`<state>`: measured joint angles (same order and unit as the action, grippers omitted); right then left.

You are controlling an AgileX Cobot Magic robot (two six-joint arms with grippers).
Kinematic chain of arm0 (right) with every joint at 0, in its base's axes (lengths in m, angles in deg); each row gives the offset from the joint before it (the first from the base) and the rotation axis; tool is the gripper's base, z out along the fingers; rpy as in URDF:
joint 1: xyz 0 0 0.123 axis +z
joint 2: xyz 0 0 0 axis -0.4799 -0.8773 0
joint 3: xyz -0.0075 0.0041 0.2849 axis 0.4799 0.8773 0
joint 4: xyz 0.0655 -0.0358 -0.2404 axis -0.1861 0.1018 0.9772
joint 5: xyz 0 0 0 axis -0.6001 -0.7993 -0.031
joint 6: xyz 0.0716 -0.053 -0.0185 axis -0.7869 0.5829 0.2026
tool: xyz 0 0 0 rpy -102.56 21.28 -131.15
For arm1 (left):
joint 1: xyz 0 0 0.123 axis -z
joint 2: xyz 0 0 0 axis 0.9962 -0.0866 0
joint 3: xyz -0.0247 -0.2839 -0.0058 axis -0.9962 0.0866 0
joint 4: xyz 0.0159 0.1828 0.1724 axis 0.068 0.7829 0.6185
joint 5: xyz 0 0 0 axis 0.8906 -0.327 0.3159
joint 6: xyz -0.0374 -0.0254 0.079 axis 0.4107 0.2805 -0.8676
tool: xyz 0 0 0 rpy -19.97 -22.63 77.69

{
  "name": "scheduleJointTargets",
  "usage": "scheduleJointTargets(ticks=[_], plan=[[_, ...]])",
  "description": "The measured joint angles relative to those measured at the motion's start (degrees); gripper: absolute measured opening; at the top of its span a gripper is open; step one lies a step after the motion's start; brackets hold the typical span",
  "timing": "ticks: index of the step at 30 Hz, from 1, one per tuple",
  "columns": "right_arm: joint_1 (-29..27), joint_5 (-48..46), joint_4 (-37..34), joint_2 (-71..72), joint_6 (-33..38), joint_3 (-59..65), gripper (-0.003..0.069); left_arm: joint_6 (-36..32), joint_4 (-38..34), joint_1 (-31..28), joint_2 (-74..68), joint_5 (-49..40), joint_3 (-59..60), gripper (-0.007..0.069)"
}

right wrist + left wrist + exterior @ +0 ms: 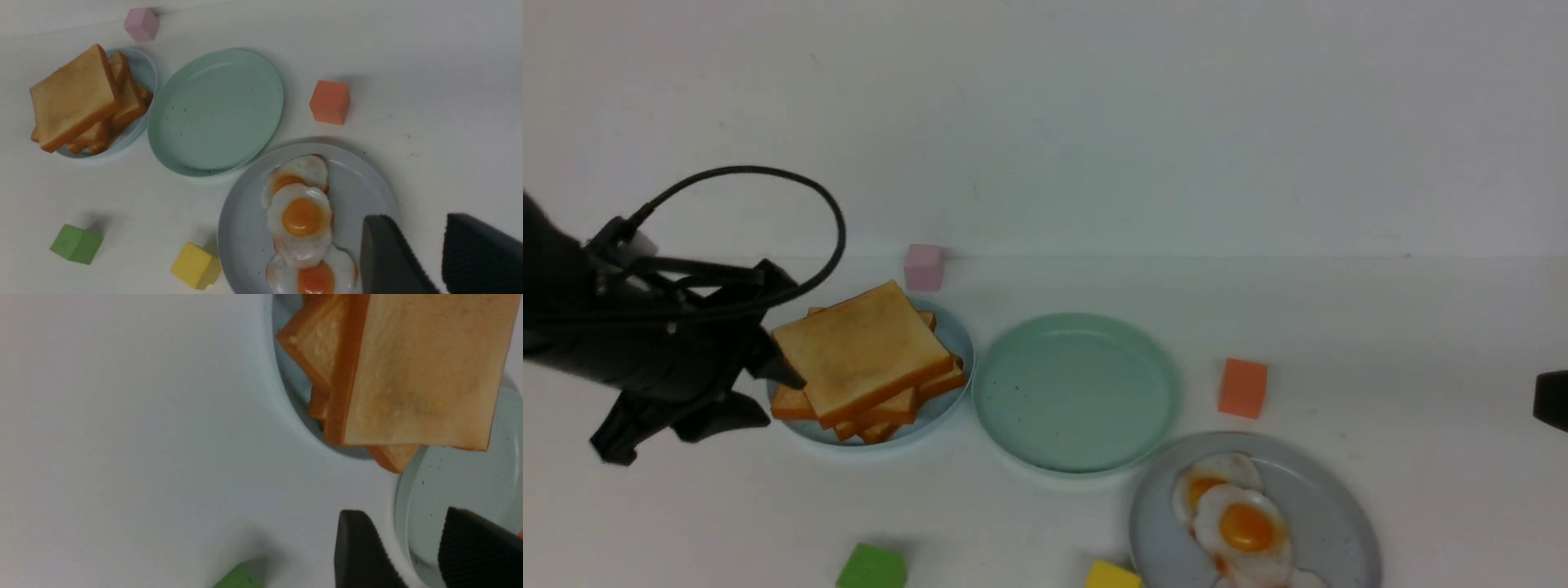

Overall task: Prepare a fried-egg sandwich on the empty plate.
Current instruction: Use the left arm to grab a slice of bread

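The empty mint-green plate (1078, 392) (216, 110) sits mid-table. Left of it a pile of toast slices (866, 351) (73, 98) rests on a pale blue plate (952, 335), with the top slice tilted. Fried eggs (1241, 523) (302, 216) overlap on a grey speckled plate (1331, 506). My left gripper (768, 396) (402, 522) is open at the pile's left edge, both fingers clear of the top slice and nothing between the jaws. My right gripper (414, 228) is open and empty by the grey plate's right rim; only a dark tip (1552, 400) shows in the front view.
A pink cube (923, 267) stands behind the toast plate. An orange cube (1242, 388) lies right of the mint plate. A green cube (872, 567) and a yellow cube (1111, 576) sit near the front edge. A white wall closes the back.
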<state>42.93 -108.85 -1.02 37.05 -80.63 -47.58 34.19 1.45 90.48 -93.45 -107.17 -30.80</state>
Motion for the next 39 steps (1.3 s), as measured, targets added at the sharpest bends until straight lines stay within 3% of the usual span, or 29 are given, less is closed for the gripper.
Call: scheduleJointTargets(ticks=[7,24,30,34,39], plan=[[0.0,-0.01,-0.65,0.0,0.0,0.0,0.0238,-1.95,-0.92,0.0,-7.9,2.1,-2.62,0.0418],[0.0,-1.29,-1.08,0.0,0.0,0.0,0.0238,-3.17,-6.55,0.0,-14.29,11.34,-2.68,0.0397],[0.0,-1.33,-1.08,0.0,0.0,0.0,0.0238,-6.04,-6.99,0.0,-14.35,11.46,-2.7,0.0286],[0.0,-1.45,-1.08,0.0,0.0,0.0,0.0238,-6.36,-7.06,0.0,-14.35,11.1,-2.7,0.0141],[0.0,-1.52,-1.08,0.0,0.0,0.0,0.0238,-6.5,-7.06,0.0,-14.35,10.96,-2.7,0.0022]])
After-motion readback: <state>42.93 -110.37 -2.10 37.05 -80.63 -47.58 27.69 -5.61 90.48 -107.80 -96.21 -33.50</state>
